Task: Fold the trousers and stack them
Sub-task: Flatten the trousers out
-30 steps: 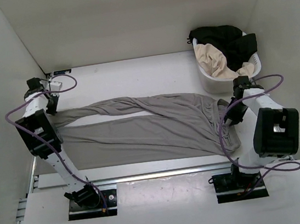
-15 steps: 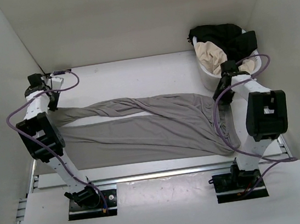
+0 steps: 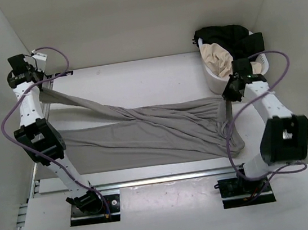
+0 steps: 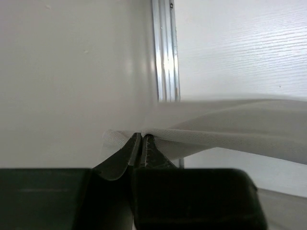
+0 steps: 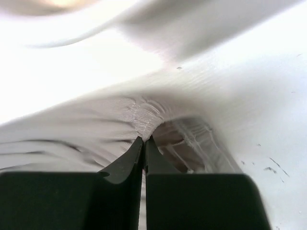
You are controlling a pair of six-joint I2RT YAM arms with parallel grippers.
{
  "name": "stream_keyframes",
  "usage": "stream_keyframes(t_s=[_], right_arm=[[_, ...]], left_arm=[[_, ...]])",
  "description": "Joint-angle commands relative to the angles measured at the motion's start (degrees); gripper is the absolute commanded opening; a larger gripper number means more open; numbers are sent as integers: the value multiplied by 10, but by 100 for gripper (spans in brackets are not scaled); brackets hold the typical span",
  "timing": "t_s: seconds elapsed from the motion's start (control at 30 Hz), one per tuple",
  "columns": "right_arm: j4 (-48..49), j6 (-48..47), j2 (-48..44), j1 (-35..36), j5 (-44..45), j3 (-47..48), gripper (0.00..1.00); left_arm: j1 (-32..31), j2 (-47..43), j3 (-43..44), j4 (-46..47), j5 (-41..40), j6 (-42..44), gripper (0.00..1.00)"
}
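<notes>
The trousers (image 3: 145, 133) are stretched sideways across the white table (image 3: 138, 77). One leg end is held up off the surface at the far left by the left gripper (image 4: 141, 140), jaws pinched tight on the thin grey fabric. The right gripper (image 5: 144, 143) is clamped on the waist end (just beside the laundry basket (image 3: 214, 87)), jaws fully closed too.

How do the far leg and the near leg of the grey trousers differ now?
The far leg rises off the table at its left end, pinched by the left gripper; the near leg lies flat on it. The far leg is drawn into a narrow, twisted band; the near leg is spread wide. Both are the same grey and meet at the right, where the right gripper pinches the trousers.
</notes>
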Motion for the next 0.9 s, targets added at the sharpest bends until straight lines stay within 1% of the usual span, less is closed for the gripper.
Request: stream_keyframes(t_s=[0.0,0.03,0.07,0.13,0.17,0.2,0.23,0.27,0.33,0.37,0.4,0.43,0.47,0.5,0.53,0.57,0.6,0.7,0.73,0.77,0.83,0.87], right_arm=[[-22,-11,-95,1,-11,-7,0],[-27,-11,-104,1,-11,-18,0],[-32,-11,-110,1,-27,-26,0],[-32,-11,-118,1,-35,-45,0],[-39,-11,-125,1,-35,-66,0],[-39,-11,-125,1,-35,-77,0],[-39,-5,-133,1,-29,-86,0],[-39,-5,-141,1,-29,-94,0],[-44,-5,-146,1,-24,-106,0],[-52,-5,-152,-5,-7,-106,0],[-57,-5,-152,-5,-1,-106,0],[-57,-10,-152,-10,-1,-106,0],[-57,-17,-152,-19,4,-111,0],[-57,-17,-152,-19,4,-111,0],[-57,-23,-152,-34,4,-117,0],[-57,-29,-152,-39,4,-117,0],[-57,-29,-152,-45,4,-117,0],[-62,-52,-152,-80,4,-117,0],[-68,-59,-152,-95,4,-117,0],[-68,-74,-152,-103,4,-110,0],[-75,-87,-141,-116,-9,-96,0],[-81,-87,-133,-116,-9,-90,0]], left_arm=[[4,-62,1,-14,27,37,14],[4,-73,-23,-14,27,45,14],[4,-92,-80,-14,27,54,14],[4,-109,-146,-20,6,76,14],[10,-117,-214,-20,6,76,14],[18,-133,-246,-20,6,82,14],[24,-139,-275,-20,6,83,17],[38,-139,-324,-20,0,83,24],[52,-146,-362,-25,-5,83,34],[59,-146,-374,-25,-5,83,39],[70,-146,-380,-37,0,83,46],[70,-152,-380,-44,9,83,59],[77,-152,-366,-52,28,83,59],[77,-152,-334,-59,36,76,60],[77,-145,-313,-71,43,69,62],[77,-139,-291,-71,49,55,62],[72,-132,-249,-71,49,47,64],[65,-79,-185,-79,22,13,64],[65,-59,-144,-84,16,7,65],[60,-20,-124,-89,16,0,66],[54,19,-75,-95,11,-12,70],[49,55,-63,-95,11,-19,71]])
